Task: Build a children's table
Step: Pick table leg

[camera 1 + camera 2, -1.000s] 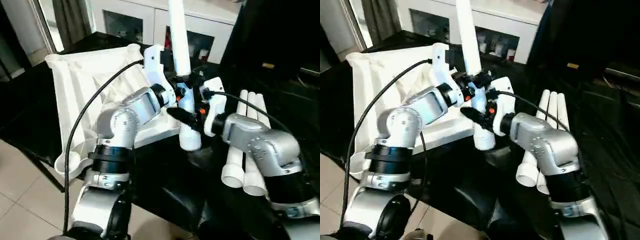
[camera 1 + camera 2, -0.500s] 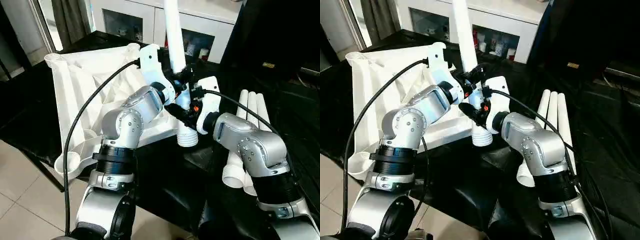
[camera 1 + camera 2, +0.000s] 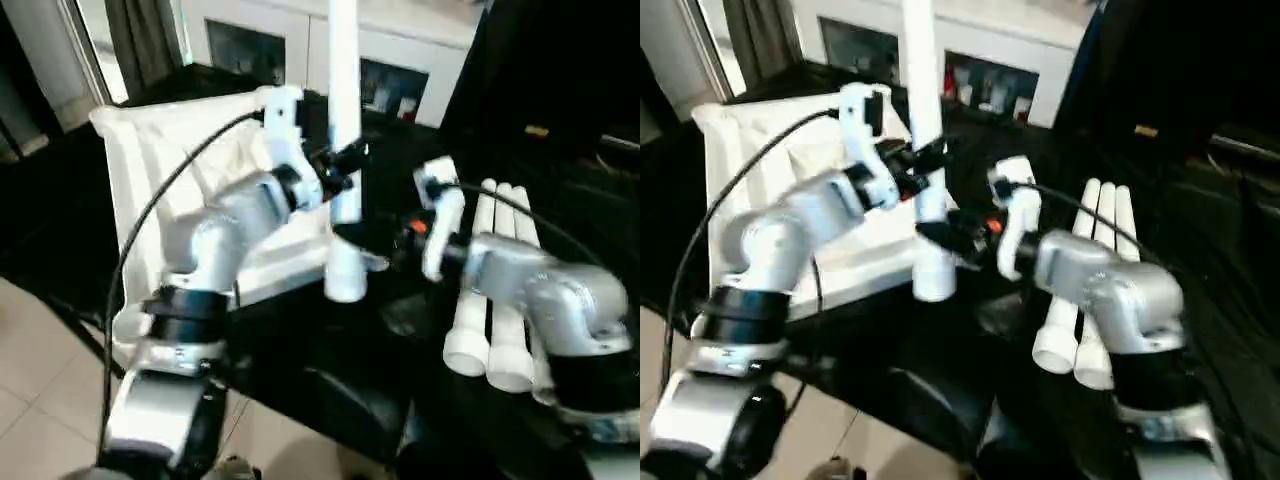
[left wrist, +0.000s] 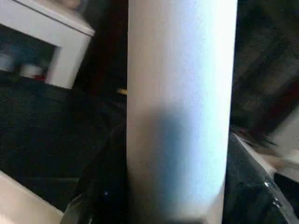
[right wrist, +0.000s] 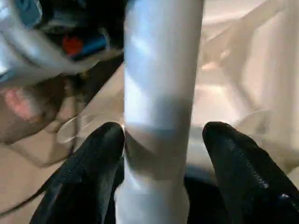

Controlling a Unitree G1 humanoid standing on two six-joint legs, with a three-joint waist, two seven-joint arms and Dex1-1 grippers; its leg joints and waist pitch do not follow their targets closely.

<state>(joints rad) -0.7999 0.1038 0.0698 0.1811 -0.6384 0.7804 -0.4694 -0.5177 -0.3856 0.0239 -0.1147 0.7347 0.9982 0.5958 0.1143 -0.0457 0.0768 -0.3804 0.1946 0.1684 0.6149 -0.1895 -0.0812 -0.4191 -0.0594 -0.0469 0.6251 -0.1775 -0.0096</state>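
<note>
While my left gripper (image 3: pixel 335 180) clamps the upright white tapered plastic leg (image 3: pixel 344 150), my right gripper's (image 5: pixel 161 154) jaws stand apart around it; it could tip.

Head cameras look down; both wrist cameras sit seemingly close against the shared upright leg (image 4: pixel 180 112).

no legible text, no labels, no brands, no numbers, no signs on anything

**One leg upright, three lying, top tilted**

A white tapered leg (image 3: pixel 345 190) stands upright, wide end down, beside the ribbed white tabletop (image 3: pixel 165 170), which lies tilted, underside up. Three more legs (image 3: pixel 495 290) lie side by side on the black bench (image 3: pixel 330 380).
</note>
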